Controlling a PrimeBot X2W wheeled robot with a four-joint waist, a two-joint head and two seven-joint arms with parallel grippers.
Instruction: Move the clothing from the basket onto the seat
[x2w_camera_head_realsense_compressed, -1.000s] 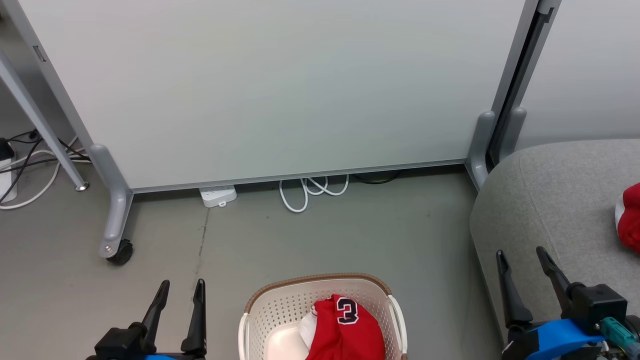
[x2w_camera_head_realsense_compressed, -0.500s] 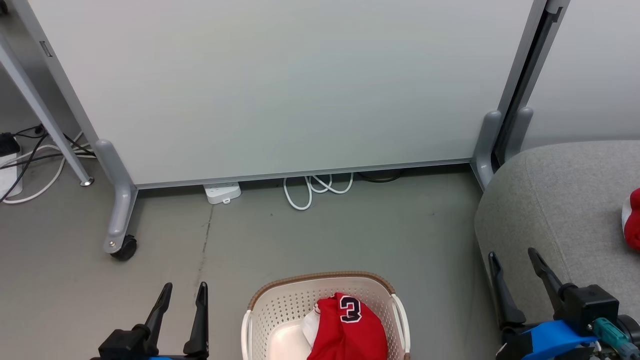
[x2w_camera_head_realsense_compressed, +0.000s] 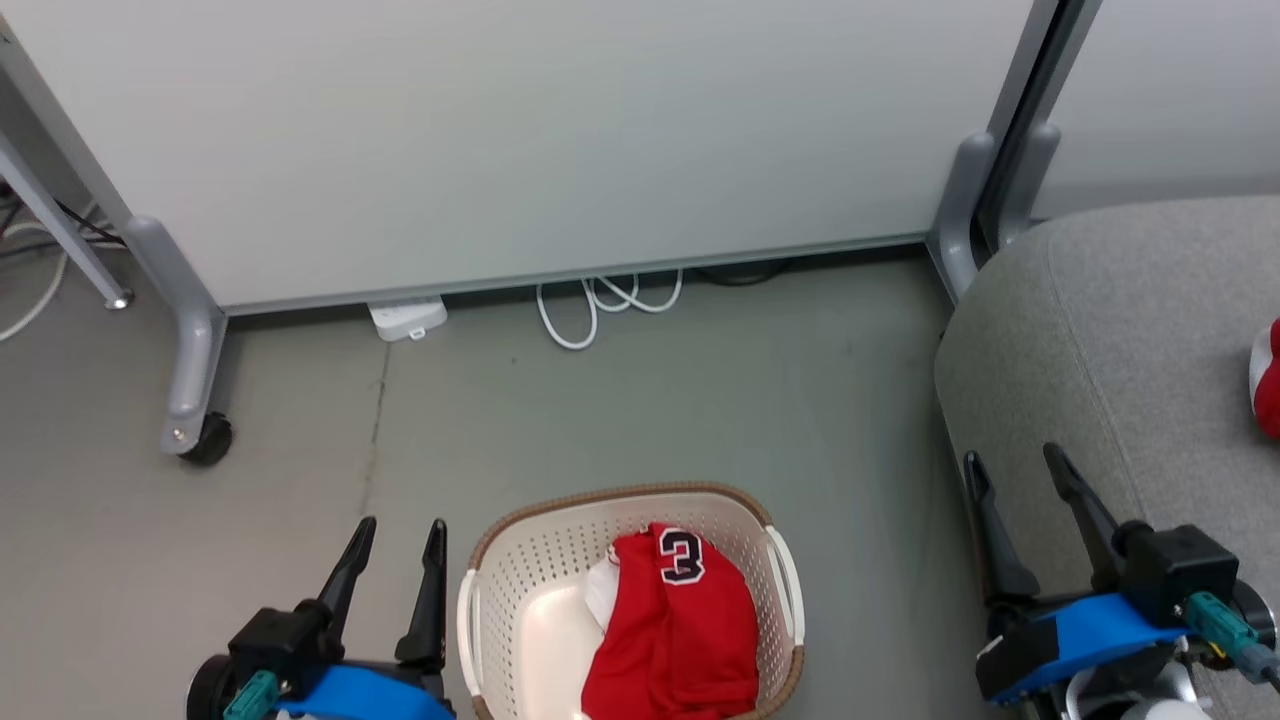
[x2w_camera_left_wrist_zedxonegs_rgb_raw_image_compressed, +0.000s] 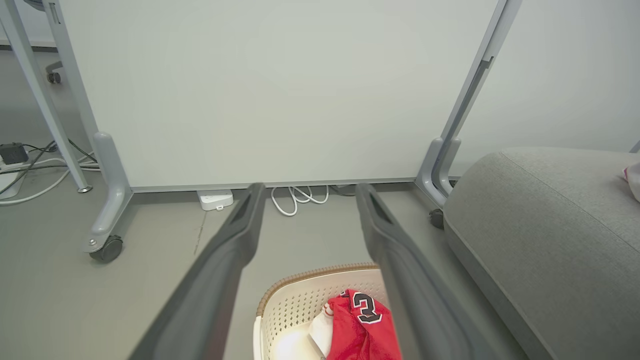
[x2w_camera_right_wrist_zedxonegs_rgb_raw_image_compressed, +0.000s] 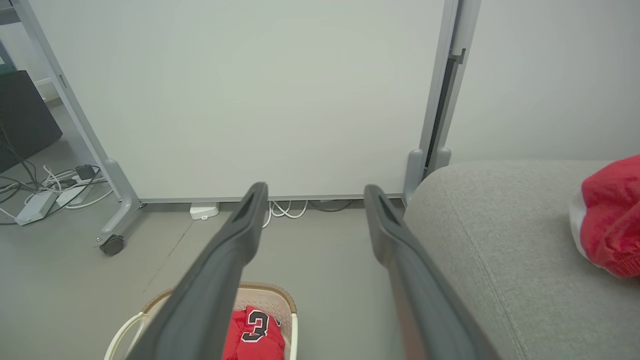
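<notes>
Basket (x2w_camera_head_realsense_compressed: 620, 492): cream perforated plastic, brown woven-look rim, white side handles, standing on the grey floor (x2w_camera_head_realsense_compressed: 700, 400) at the lower centre of the head view. Clothing (x2w_camera_head_realsense_compressed: 680, 630): one red garment with white trim, bunched in the right half of the basket, its black white-edged number 3 (x2w_camera_head_realsense_compressed: 683, 557) facing up near the far wall; bare basket bottom shows to its left. Second red piece (x2w_camera_head_realsense_compressed: 1268, 380): red with a white patch, lying on top of the seat (x2w_camera_head_realsense_compressed: 1100, 320) at the right edge of the head view, cut off by the frame. Seat: large, grey woven upholstery, rounded corner, to the right of the basket and apart from it. Left gripper (x2w_camera_head_realsense_compressed: 402, 523): just left of the basket, outside it, fingers parted, holding nothing. Right gripper (x2w_camera_head_realsense_compressed: 1011, 455): by the seat's near corner, fingers spread wide, holding nothing. Background: pale partition panel (x2w_camera_head_realsense_compressed: 500, 140) on grey feet, one caster (x2w_camera_head_realsense_compressed: 208, 440), a coiled white cable (x2w_camera_head_realsense_compressed: 600, 305) and a white power strip (x2w_camera_head_realsense_compressed: 405, 318) at its foot.
</notes>
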